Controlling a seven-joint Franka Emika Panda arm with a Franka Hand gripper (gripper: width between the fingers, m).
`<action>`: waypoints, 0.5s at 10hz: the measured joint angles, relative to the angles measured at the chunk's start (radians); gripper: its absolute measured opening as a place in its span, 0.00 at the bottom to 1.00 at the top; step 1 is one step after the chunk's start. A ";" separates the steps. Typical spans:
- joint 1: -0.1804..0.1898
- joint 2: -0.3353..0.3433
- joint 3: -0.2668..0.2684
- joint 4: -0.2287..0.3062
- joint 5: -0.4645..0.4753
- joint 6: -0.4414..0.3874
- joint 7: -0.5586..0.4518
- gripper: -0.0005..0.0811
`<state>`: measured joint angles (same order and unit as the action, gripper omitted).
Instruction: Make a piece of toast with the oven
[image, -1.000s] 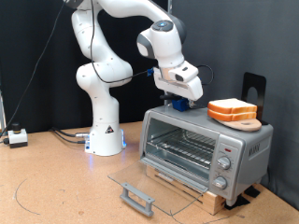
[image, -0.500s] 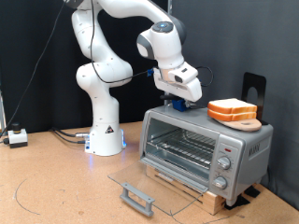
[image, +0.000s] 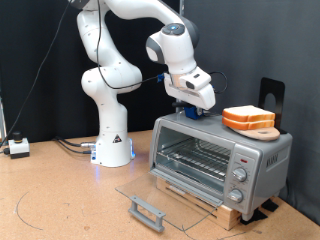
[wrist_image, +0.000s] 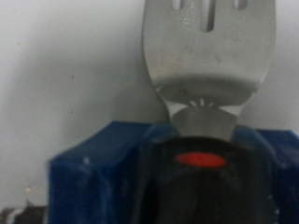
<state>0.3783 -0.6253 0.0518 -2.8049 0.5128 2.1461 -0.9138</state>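
Change since a second ago: nothing I can see has moved; my arm, the bread and the door sit exactly where they did in both earlier exterior pictures.

Pincer: my pincer (image: 190, 110) hangs over the back of the oven's roof, toward the exterior view's left end, closed on a spatula's dark handle.

Pincer state: part shut, on the handle. The exterior view shows my blue fingers below the hand, and the wrist view shows them on either side of the handle.

Slices of bread: two slices of bread lie stacked on a tan wooden board (image: 262, 131) on the oven's roof, toward the exterior view's right, well apart from my pincer.

Oven: the oven (image: 220, 160) stands on a wooden base on the counter (image: 60, 200); its glass door (image: 150, 198) is dropped fully open and the wire rack (image: 195, 158) inside looks bare.

Step in hand: by my judgement the door-opening is done and I am busy gripping the spatula; the bread is not yet loaded.

What the move calls for: a square, firm grip on the handle and a straight lift clear of the oven's roof, I reckon.

Wrist view only: a metal spatula blade (wrist_image: 209, 56) with slots, reaching out from between my blue fingers (wrist_image: 93, 168), and a red mark (wrist_image: 203, 160) on its dark handle.

Exterior view only: the toast, the open door and my whole arm.
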 joint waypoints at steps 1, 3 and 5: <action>0.000 0.000 0.000 0.000 0.000 0.000 0.000 0.57; -0.003 0.000 0.000 0.000 0.000 0.000 0.000 0.58; -0.004 0.000 0.000 0.000 0.000 0.000 0.000 0.74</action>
<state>0.3747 -0.6253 0.0518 -2.8049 0.5128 2.1460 -0.9138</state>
